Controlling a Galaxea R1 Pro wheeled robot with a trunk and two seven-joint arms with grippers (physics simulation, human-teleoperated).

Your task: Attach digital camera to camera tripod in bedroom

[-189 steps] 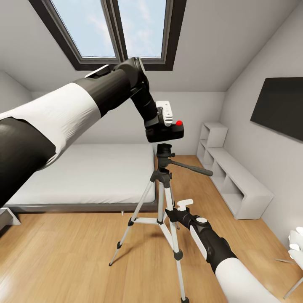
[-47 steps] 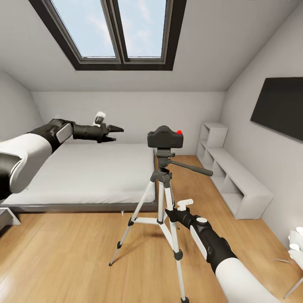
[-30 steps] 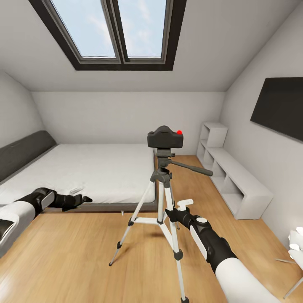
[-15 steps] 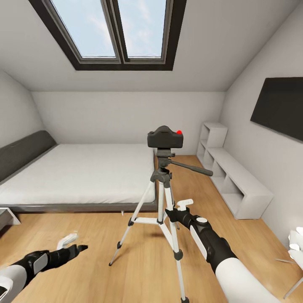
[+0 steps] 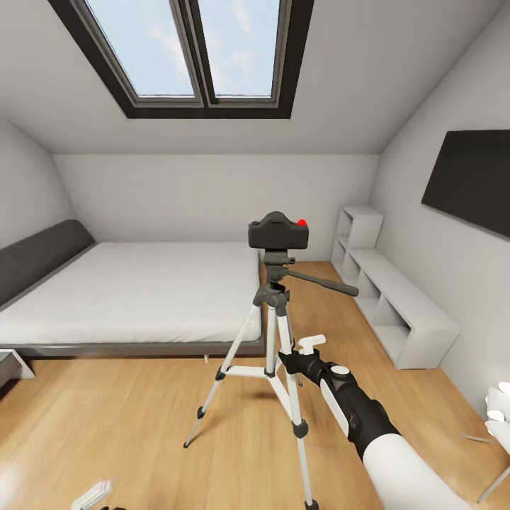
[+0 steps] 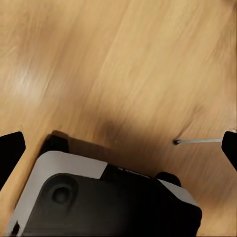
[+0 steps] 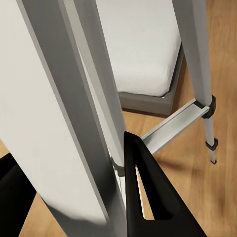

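Head view: the digital camera (image 5: 278, 232) is seated on the head of the camera tripod (image 5: 273, 333), which stands on the wood floor (image 5: 142, 425) beside the bed (image 5: 127, 294). The right gripper (image 5: 287, 359) is closed around a tripod leg. The left gripper (image 6: 118, 148) is spread wide over bare floor. No legible writing is seen.

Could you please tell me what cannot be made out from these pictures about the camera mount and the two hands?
- Mount joint: in the head view the digital camera sits on the camera tripod, but its underside hides any lock.
- Right hand: it is seen at a tripod leg in the head view; in the right wrist view a tripod leg stands between the fingers, contact unclear.
- Left hand: both fingertips are cut by the left wrist view's edges; floor blurred.
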